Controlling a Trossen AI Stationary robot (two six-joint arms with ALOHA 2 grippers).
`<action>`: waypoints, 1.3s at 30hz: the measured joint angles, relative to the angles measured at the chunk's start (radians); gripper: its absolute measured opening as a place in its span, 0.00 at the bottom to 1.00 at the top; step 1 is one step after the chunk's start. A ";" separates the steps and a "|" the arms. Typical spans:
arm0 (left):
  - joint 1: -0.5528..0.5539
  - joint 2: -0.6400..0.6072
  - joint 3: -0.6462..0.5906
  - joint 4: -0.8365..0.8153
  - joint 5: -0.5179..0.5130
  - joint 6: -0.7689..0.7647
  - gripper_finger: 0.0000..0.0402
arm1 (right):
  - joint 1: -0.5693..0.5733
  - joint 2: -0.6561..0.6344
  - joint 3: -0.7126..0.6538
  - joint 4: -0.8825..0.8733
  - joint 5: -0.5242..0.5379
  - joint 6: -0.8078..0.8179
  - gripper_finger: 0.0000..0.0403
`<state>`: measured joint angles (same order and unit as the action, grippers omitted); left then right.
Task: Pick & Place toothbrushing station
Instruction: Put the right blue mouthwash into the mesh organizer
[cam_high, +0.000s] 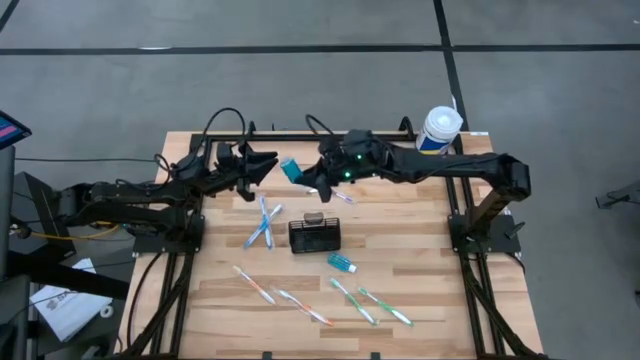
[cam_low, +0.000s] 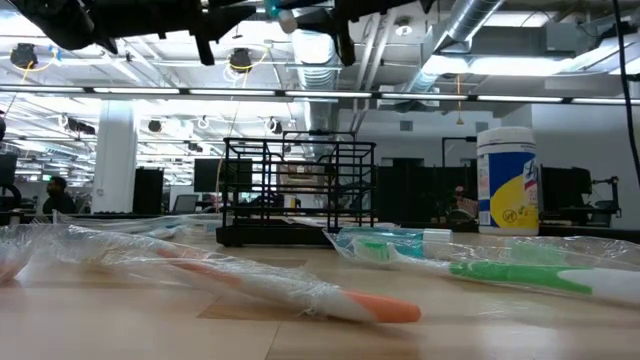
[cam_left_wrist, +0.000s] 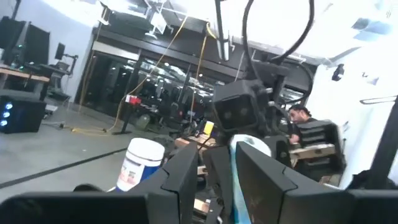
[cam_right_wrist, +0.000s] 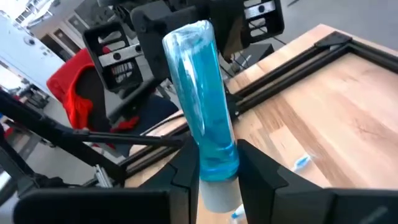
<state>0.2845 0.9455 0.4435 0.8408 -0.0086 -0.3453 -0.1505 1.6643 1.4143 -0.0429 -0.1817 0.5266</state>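
black wire-mesh basket (cam_high: 315, 235) upright, long axis left-right.

Right pincer (cam_right_wrist: 214, 171) clamping blue tube (cam_right_wrist: 202, 99), wooden table (cam_right_wrist: 336, 118)

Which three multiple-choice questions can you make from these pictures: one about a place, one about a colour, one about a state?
1. Where on the table does the black wire basket stand?
A. at the left edge
B. at the right back corner
C. near the middle

2. What colour is the tube held up above the table?
A. red
B. blue
C. yellow

3. How are the jaws of the right gripper?
A. shut on the tube
B. wide open and empty
C. shut on a toothbrush

Answers:
1 C: the high view shows the basket near the centre of the wood.
2 B: the right wrist view shows a clear blue tube.
3 A: that view shows the tube clamped between both jaws.
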 joint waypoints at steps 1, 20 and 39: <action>0.002 0.000 0.000 -0.002 0.001 0.000 0.26 | 0.002 0.005 0.000 0.015 0.000 0.000 0.18; 0.003 0.003 0.000 0.017 0.087 -0.038 0.26 | -0.021 0.044 0.000 0.065 -0.005 0.027 0.18; 0.003 0.102 0.002 0.042 0.115 -0.082 0.26 | -0.021 0.047 -0.002 0.112 -0.027 0.039 0.18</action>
<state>0.2878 1.0479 0.4455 0.8830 0.1060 -0.4274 -0.1715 1.7111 1.4124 0.0692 -0.2085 0.5655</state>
